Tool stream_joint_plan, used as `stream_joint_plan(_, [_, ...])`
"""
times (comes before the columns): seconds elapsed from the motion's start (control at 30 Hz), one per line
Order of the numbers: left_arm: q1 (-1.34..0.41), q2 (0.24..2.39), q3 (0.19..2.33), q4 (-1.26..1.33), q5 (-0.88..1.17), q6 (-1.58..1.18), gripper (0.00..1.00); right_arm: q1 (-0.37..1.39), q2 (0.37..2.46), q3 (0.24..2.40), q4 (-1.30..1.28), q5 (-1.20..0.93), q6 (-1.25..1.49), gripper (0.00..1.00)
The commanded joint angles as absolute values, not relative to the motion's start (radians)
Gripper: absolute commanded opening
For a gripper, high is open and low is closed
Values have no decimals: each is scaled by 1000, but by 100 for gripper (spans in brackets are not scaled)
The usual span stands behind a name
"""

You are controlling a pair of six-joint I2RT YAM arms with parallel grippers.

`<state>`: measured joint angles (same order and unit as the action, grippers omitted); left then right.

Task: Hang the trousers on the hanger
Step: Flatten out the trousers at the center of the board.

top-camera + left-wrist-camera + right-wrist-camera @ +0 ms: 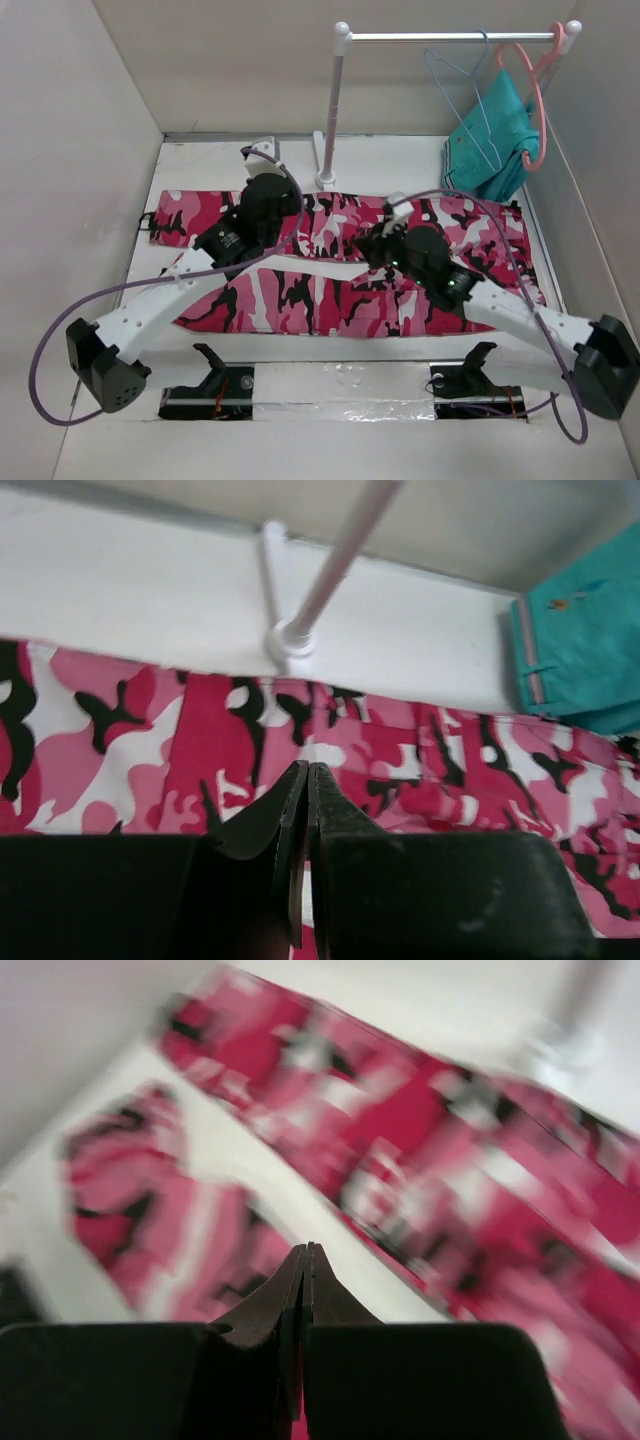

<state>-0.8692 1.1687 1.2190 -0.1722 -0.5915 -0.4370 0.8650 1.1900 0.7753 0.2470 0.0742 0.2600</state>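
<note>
Trousers point(300, 295) flat on the table point(200, 165), waist toward the right, both legs fanning out leftward with a bare wedge between. Left gripper point(307, 775) poised above the upper leg, jaws pressed together bar a hairline slit, nothing visibly caught; camouflage cloth directly beneath and ahead, rack foot point(288, 640) just beyond. Right gripper point(307, 1252) over the fork of the legs, jaws fully closed and empty, view blurred. Hanger point(452, 92) hooked on the rail point(450, 36) at far right, well apart from both grippers, beside a teal garment point(500, 140).
</note>
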Motion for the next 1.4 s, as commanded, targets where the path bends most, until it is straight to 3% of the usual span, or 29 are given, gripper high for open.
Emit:
stream_joint_plan(0.0, [-704,1121,1128,-78,-341,-572,1,735,1053,565,156,146,285,0])
stream_joint_plan(0.2, [-444,970,871,-207,-281,-689,1,663,824,404,101,54,242,3])
stream_joint_plan(0.27, [-302,880,795,-251,-278,-718,14,653,810,400,100,29,230,6])
stream_joint_plan(0.37, [-111,778,689,-294,-255,-723,25,653,827,408,107,-41,204,9])
stream_joint_plan(0.5, [41,796,627,-256,-193,-696,33,673,844,423,103,-54,195,12])
stream_joint_plan(0.73, [100,1075,678,-244,-307,-739,33,660,839,428,132,-46,150,21])
stream_joint_plan(0.97, [89,1408,819,-232,-340,-701,37,611,877,399,212,-130,118,23])
stream_joint_plan(1.23, [58,1538,859,-284,-485,-758,32,611,878,393,213,-132,115,24])
stream_joint_plan(1.37, [58,1500,838,-302,-528,-776,30,611,855,385,207,-114,117,24])
